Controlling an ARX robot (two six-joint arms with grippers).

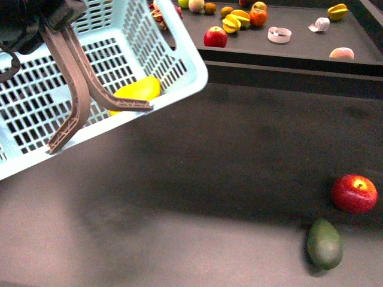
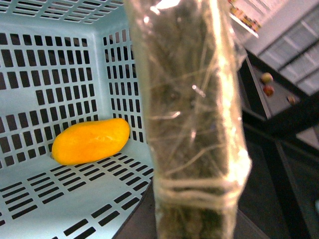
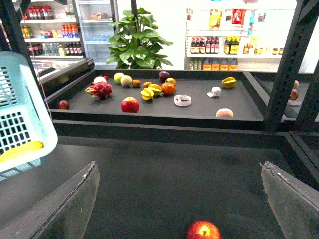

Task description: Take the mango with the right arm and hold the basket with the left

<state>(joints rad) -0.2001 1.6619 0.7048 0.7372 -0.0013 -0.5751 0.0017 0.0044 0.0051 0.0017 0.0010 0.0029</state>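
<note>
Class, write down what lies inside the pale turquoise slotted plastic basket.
One smooth yellow-orange oval mango lies on the basket's slotted floor against a wall. Nothing else shows; the tape-wrapped left gripper finger hides part of the interior.

a dark grey table (image 1: pixel 209 179) carries a red apple (image 1: pixel 354 193) near its right edge, with a dark green pear-shaped fruit (image 1: pixel 324 243) just beside it on the nearer side, the two apart. behind the table stands a raised dark tray (image 1: pixel 299 51). on the tray lie a second red apple (image 1: pixel 215 37), yellow star fruits (image 1: pixel 235 21), an orange-red fruit (image 1: pixel 258 17), a white ring (image 1: pixel 279 34), a peach (image 1: pixel 341 53) and a pink dragon fruit (image 3: pixel 99 90).
</note>
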